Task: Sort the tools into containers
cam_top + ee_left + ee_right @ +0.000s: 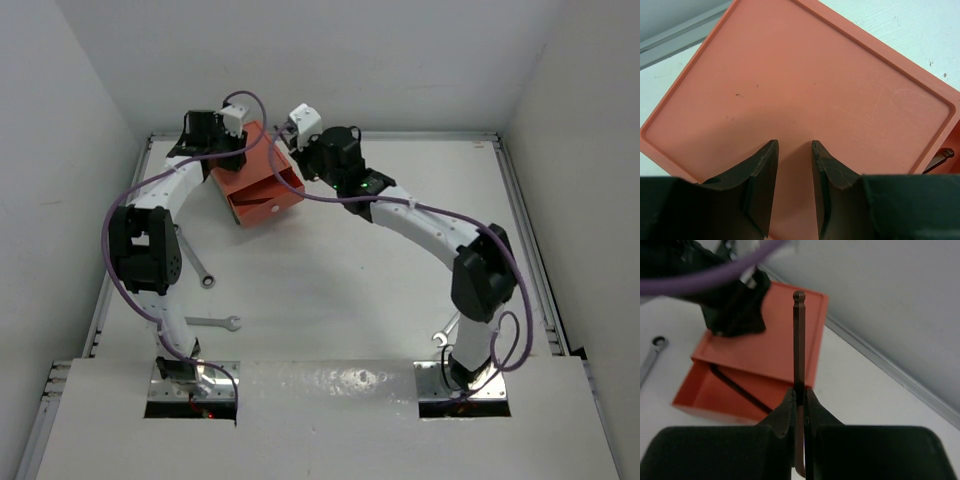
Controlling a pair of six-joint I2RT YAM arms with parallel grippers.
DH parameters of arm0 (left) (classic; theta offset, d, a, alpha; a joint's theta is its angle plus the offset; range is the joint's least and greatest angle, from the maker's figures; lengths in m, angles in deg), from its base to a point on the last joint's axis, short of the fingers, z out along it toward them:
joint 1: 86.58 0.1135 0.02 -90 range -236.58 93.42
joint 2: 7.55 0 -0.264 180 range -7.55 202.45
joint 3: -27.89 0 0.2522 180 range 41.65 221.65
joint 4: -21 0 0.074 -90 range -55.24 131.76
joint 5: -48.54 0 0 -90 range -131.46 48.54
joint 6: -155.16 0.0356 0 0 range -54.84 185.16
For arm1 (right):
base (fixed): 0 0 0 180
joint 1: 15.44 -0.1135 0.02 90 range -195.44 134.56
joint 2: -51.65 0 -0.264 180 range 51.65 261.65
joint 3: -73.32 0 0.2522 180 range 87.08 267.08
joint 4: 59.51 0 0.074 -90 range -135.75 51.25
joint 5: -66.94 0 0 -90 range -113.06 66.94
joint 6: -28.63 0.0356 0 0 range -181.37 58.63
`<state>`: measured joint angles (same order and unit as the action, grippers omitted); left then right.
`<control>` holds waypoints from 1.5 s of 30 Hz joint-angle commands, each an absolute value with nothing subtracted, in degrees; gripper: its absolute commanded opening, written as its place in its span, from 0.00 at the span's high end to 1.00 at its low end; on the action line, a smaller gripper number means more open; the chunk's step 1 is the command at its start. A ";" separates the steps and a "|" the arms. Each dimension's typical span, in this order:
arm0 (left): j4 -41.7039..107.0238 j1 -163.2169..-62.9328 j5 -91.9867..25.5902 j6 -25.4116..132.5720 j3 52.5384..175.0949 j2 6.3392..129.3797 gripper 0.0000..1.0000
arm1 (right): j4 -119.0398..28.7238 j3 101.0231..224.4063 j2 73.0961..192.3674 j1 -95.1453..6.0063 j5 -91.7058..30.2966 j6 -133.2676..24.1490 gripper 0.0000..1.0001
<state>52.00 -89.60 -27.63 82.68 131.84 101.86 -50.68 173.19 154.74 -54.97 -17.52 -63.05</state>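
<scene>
White table [330, 290] lies hemmed by pale walls [380, 60] from 9 through 3 o'clock; a metal rail [527, 250] edges it at 3 o'clock.

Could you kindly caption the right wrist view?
Right tool pinches a ball-end hex key near the open orange drawer, which holds a black hex key.

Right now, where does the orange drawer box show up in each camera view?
Top external: the orange drawer box is upper centre-left, its drawer open toward the arm bases.
Left wrist: its flat top fills most of the picture.
Right wrist: left of centre, behind the hex key held by the right gripper.
Shared landmark: the left gripper over the box top, seen in all three.
</scene>
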 commanded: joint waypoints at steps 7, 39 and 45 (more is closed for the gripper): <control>51.11 -88.33 -29.15 81.42 131.12 102.05 0.69 | -73.60 183.06 171.51 -58.33 -27.01 -66.82 1.00; 52.17 -87.45 -31.88 83.44 133.05 106.89 0.69 | -77.22 169.70 169.07 -60.00 -32.47 -90.91 0.88; 52.25 -87.45 -31.53 83.18 133.49 107.24 0.69 | -77.22 170.31 168.02 -60.00 -32.38 -90.99 0.61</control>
